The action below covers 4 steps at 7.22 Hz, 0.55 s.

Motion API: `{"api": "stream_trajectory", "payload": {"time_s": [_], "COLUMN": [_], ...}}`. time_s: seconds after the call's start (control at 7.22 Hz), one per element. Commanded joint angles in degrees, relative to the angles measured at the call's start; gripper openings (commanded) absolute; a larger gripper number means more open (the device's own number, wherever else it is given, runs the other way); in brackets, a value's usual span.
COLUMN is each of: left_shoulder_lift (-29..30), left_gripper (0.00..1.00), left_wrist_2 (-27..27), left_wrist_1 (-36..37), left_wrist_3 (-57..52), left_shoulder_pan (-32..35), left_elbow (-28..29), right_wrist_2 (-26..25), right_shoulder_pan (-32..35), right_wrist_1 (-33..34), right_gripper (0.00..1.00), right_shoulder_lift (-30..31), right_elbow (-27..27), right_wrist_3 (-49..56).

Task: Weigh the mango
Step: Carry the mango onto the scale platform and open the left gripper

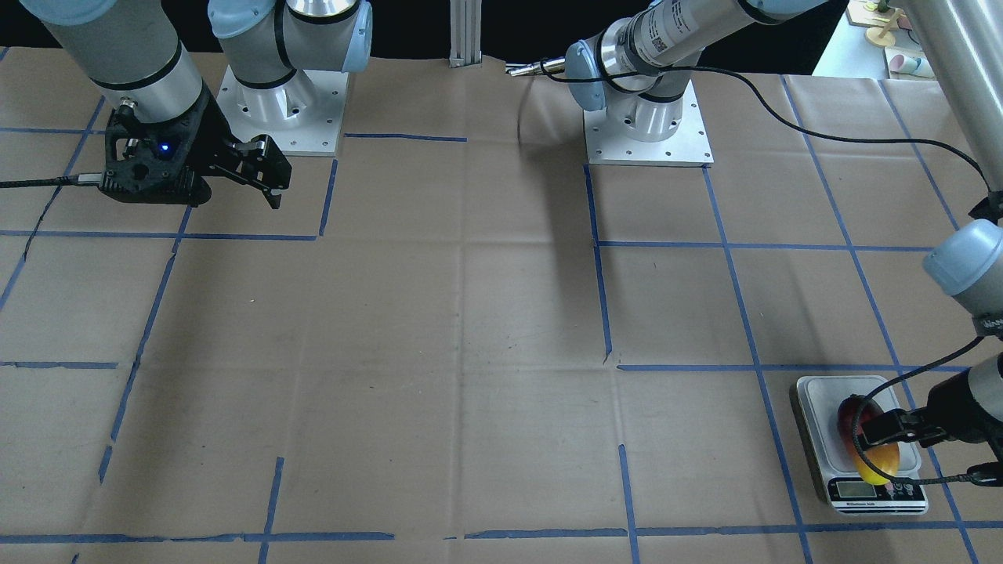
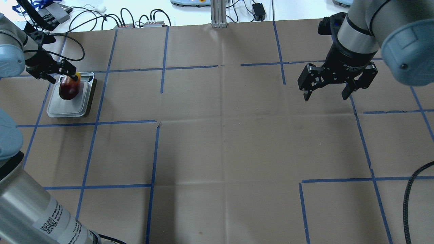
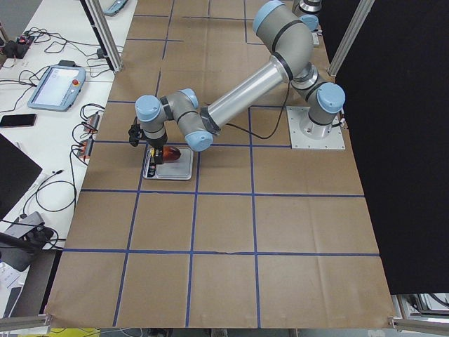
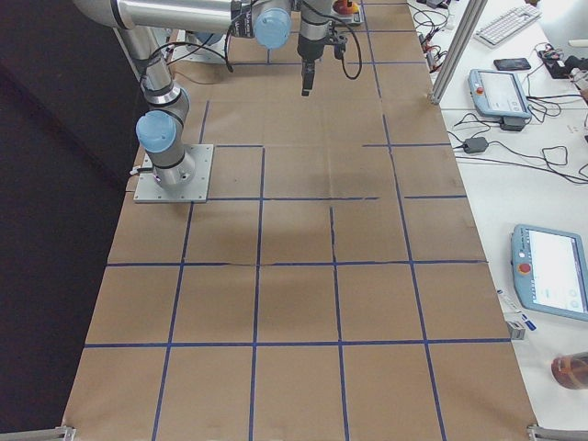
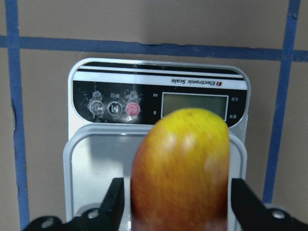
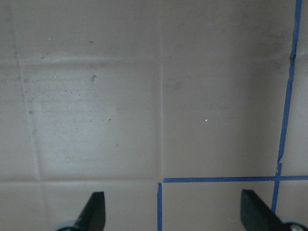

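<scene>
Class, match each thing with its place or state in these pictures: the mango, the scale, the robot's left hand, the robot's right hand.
Things:
1. mango
2. scale
3. left hand
4. right hand

Places or states:
A. open over bare brown paper
B. lying on the white platform
C. fingers on either side of the fruit
D. standing on the paper beside a blue tape line

Pairs: 1-B, 2-D, 3-C, 4-A

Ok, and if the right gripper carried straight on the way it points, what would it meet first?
The right gripper, open, points down at the bare brown paper; nothing shows in between. It would likely land near a blue tape corner, though its height is unclear.
</scene>
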<state>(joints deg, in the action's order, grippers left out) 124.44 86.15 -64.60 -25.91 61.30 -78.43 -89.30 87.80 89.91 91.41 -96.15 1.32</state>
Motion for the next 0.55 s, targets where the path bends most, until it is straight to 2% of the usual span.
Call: {"api": "stream_trajectory", "payload": {"time_s": [0.0, 0.14, 0.42], "left_shoulder_lift": [-7.86, -11.12, -17.45], "left_gripper": [1.00, 1.00, 1.00], "left_wrist_2": [0.77, 0.69, 0.78], "left_wrist_1": [-3.83, -8.39, -16.75], "left_wrist_3": [1.81, 6.00, 17.05], "left_shoulder_pan": [0.31, 1.36, 9.58], "left_elbow": [-0.84, -0.85, -0.94], "right_wrist_2": [0.00, 0.00, 0.00], "right_shoulder_pan": [0.00, 0.00, 0.00], "right_wrist_1": [0.00, 0.00, 0.00], "right_gripper": [1.00, 1.00, 1.00], "right_shoulder_lift": [0.00, 0.00, 0.00], "right_elbow": [0.00, 0.00, 0.00], "right_wrist_3": [0.00, 0.00, 0.00]}}
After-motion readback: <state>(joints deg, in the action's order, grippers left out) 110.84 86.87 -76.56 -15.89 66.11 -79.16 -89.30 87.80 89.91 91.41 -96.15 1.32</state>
